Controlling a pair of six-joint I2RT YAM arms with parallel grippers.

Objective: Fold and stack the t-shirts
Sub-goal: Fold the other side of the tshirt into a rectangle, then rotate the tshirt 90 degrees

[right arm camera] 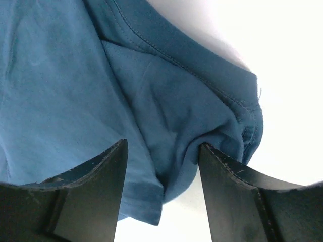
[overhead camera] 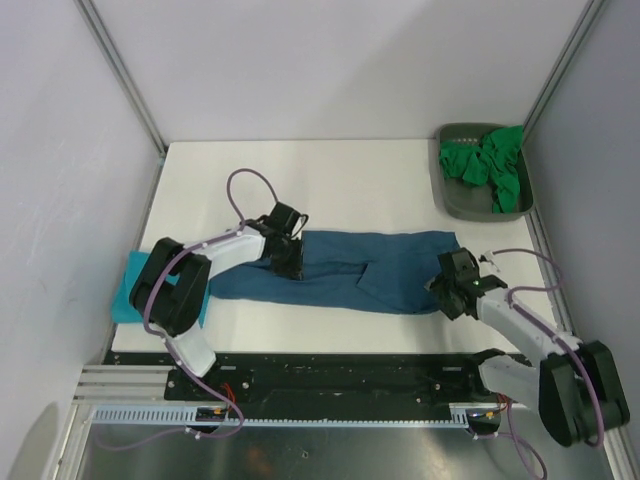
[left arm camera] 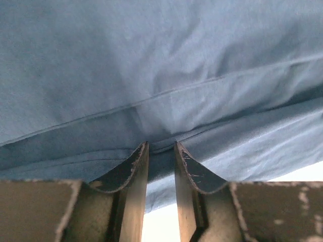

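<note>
Between left gripper (overhead camera: 289, 260) and right gripper (overhead camera: 446, 291): steel-blue t-shirt (overhead camera: 370, 270), folded into a long strip. Left one narrow, just over a cloth fold; right one wide, straddling a bunched corner. Well beyond right gripper: dark grey tray (overhead camera: 442, 182) holding crumpled green t-shirts (overhead camera: 490, 165).

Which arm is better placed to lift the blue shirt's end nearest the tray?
Right: the right gripper, open, straddles that end of the blue shirt; the left gripper is near the opposite end.
</note>
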